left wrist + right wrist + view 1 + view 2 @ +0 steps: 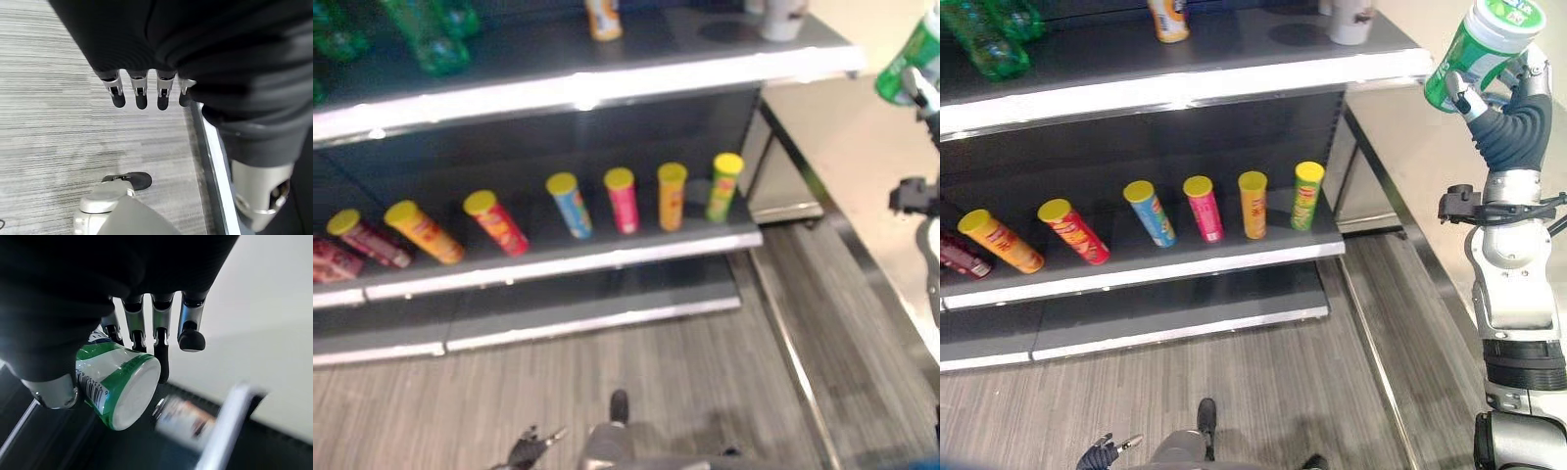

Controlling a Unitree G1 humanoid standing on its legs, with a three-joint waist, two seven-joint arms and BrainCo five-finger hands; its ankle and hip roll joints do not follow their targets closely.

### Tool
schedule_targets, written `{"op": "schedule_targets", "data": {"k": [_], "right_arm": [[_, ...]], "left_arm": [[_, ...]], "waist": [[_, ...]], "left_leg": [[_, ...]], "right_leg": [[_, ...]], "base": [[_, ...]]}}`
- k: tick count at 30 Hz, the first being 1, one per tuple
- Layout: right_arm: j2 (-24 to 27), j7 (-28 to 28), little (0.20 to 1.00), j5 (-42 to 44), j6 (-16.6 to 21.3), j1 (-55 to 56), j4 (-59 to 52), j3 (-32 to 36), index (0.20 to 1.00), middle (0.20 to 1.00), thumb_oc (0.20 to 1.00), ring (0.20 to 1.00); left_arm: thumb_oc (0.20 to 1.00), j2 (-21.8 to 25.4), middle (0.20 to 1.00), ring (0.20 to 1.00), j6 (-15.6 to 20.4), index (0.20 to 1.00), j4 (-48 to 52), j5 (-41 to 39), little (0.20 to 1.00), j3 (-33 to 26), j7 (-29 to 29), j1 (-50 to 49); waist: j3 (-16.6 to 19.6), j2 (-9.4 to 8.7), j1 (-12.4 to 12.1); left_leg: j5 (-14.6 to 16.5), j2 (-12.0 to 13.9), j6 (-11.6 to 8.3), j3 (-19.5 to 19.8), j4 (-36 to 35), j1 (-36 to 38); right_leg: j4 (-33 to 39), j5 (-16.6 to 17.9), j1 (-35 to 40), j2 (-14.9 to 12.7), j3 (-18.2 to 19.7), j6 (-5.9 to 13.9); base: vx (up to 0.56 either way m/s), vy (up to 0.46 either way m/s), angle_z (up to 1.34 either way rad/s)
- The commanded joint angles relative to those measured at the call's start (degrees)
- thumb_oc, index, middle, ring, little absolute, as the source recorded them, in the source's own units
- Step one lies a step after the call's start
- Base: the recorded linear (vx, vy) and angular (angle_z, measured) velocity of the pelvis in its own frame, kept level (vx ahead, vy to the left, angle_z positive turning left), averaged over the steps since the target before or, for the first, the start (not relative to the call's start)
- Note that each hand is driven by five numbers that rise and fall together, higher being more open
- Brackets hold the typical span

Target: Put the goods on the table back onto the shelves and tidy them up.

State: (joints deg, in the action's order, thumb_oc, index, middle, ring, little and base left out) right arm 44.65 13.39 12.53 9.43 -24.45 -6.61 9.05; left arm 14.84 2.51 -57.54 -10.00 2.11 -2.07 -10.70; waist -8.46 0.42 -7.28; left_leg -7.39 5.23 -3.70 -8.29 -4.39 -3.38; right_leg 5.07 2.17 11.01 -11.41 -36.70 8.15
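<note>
shelves [1185, 90] fill the frame's left; at upper right the right hand [1503, 108] grips a green can [1477, 49]; rigid, light, smooth, best held mid-body; left hand [142, 90] hangs relaxed.

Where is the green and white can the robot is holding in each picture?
Left eye view: the green can sits at the top right edge, partly cut off.
Right eye view: top right, held up in the right hand.
Right wrist view: the can is below the fingers, its white end facing us.
Left wrist view: the can is not in it.
Shared landmark: the upper shelf's pale front edge, left of the can.
</note>
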Motion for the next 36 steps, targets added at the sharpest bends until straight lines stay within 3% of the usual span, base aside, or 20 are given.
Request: {"op": "schedule_targets", "data": {"k": [1, 7, 11, 12, 13, 14, 16, 18, 19, 25, 36], "right_arm": [[-0.16, -0.62, 0.2, 3.76, 2.84, -6.05, -1.49, -2.9, 0.2, 0.2, 0.2, 0.2], [-1.4, -1.58, 0.2, 4.55, 2.45, -9.62, -1.75, -6.22, 0.2, 0.2, 0.2, 0.2], [-1.04, -2.21, 0.2, 4.59, 1.7, -11.24, -1.86, -7.78, 0.2, 0.2, 0.2, 0.2], [-0.9, -2.2, 0.2, 4.59, 1.79, -11.26, -2.06, -7.91, 0.2, 0.2, 0.2, 0.2], [-0.74, -2.34, 0.2, 4.69, 1.67, -11.24, -2.25, -8.03, 0.2, 0.2, 0.2, 0.2], [-0.29, -2.53, 0.2, 4.86, 1.58, -11.68, -2.05, -8.61, 0.2, 0.2, 0.2, 0.2], [0.87, -2.97, 0.2, 6.39, 1.38, -13.62, -0.98, -10.14, 0.2, 0.2, 0.2, 0.2], [1.29, -2.78, 0.2, 8.23, 1.88, -15.65, 1.48, -12.05, 0.2, 0.2, 0.2, 0.2], [2.28, -3.25, 0.2, 8.16, 0.94, -17.15, 3.25, -12.91, 0.2, 0.2, 0.2, 0.2], [2.52, -5.04, 0.2, 8.17, -1.05, -23.16, 8.51, -21.16, 0.2, 0.2, 0.2, 0.2], [1.06, -6.3, 0.2, 7.88, -3.05, -29.27, 20.11, -27.37, 0.2, 0.2, 0.2, 0.2]], "left_arm": [[1.0, 3.04, 1.0, 1.0, 0.63, 1.0, -2.51, 1.94, 1.0, 1.97, -0.38, 2.21], [1.0, 4.01, 1.0, 1.0, 0.56, 1.0, -2.45, 2.58, 1.0, 2.41, -0.64, 2.42], [1.0, 5.05, 1.0, 1.0, 0.51, 1.0, -2.41, 3.03, 1.0, 2.8, -0.69, 3.04], [1.0, 5.46, 1.0, 1.0, 0.53, 1.0, -2.43, 3.36, 1.0, 3.14, -0.87, 3.42], [1.0, 5.75, 1.0, 1.0, 0.6, 1.0, -2.26, 3.3, 1.0, 3.47, -0.95, 3.8], [1.0, 5.96, 1.0, 1.0, 0.73, 1.0, -1.93, 3.06, 1.0, 3.59, -0.95, 4.04], [1.0, 6.26, 1.0, 1.0, 1.01, 1.0, -1.15, 2.77, 1.0, 3.73, -0.86, 4.34], [1.0, 6.66, 1.0, 1.0, 0.84, 1.0, -1.43, 2.94, 1.0, 4.24, -0.92, 5.16], [1.0, 6.92, 1.0, 1.0, 1.08, 1.0, -1.27, 3.16, 1.0, 3.89, -1.05, 4.86], [1.0, 5.64, 1.0, 1.0, 0.91, 1.0, -1.63, 1.07, 1.0, 3.18, -1.18, 4.34], [1.0, 3.32, 1.0, 1.0, 0.33, 1.0, -3.53, -4.62, 1.0, 1.5, -0.7, 2.79]], "waist": [[4.51, -0.77, -2.09], [4.82, -0.86, -3.0], [4.31, -0.9, -2.36], [4.13, -0.81, -1.91], [3.78, -0.71, -1.31], [3.65, -0.54, -0.83], [3.59, -0.43, -0.31], [3.15, -1.07, -0.06], [3.2, -1.62, -0.02], [5.35, -3.28, -0.89], [7.04, -3.33, -2.52]], "left_leg": [[5.1, 4.42, -4.98, -1.33, 0.73, 3.09], [7.28, 0.12, -2.33, -0.61, 0.23, 3.95], [8.88, -3.69, 0.28, 0.77, -0.26, 5.46], [9.1, -4.02, 0.54, 1.37, -0.38, 5.77], [8.1, -4.33, 1.17, 1.58, -0.5, 5.37], [8.14, -4.29, 1.17, 2.35, -0.61, 5.62], [8.12, -4.18, 0.82, 3.44, -0.61, 5.62], [8.1, -4.5, 0.57, 4.89, -0.61, 5.58], [8.14, -4.57, 0.36, 5.46, -0.42, 5.62], [7.94, -3.04, -0.77, 5.39, -0.57, 5.84], [7.69, -1.21, -2.27, 6.46, -0.61, 6.77]], "right_leg": [[-2.24, -4.03, -2.13, -0.23, 4.32, 0.74], [-8.78, -3.86, -3.56, -5.59, 4.03, 2.05], [-20.07, -2.01, -6.81, -10.98, 6.34, 2.73], [-22.21, -1.62, -7.9, -10.94, 7.81, 2.74], [-23.8, -0.93, -10.34, -10.24, 10.06, 1.55], [-23.73, -1.74, -12.06, -8.42, 13.5, 1.16], [-18.44, -2.89, -13.44, -5.24, 18.26, 1.2], [-10.45, -1.41, -13.41, -2.9, 21.68, 1.32], [-8.06, -1.18, -12.37, -2.62, 22.92, 2.37], [-2.77, 0.51, -8.83, -1.03, 21.48, 1.9], [-0.27, -0.6, -5.07, 0.38, 18.67, 1.16]], "base": [[0.06, 0.252, 0.5], [0.03, 0.226, 0.2], [0.06, 0.262, 0.12], [-0.03, 0.166, 0.26], [-0.04, 0.11, 0.43], [-0.05, 0.063, 0.57], [0.03, -0.043, 0.38], [0.03, -0.101, 0.0], [0.03, -0.09, 0.13], [0.05, -0.106, 0.24], [0.04, -0.072, 0.1]]}}
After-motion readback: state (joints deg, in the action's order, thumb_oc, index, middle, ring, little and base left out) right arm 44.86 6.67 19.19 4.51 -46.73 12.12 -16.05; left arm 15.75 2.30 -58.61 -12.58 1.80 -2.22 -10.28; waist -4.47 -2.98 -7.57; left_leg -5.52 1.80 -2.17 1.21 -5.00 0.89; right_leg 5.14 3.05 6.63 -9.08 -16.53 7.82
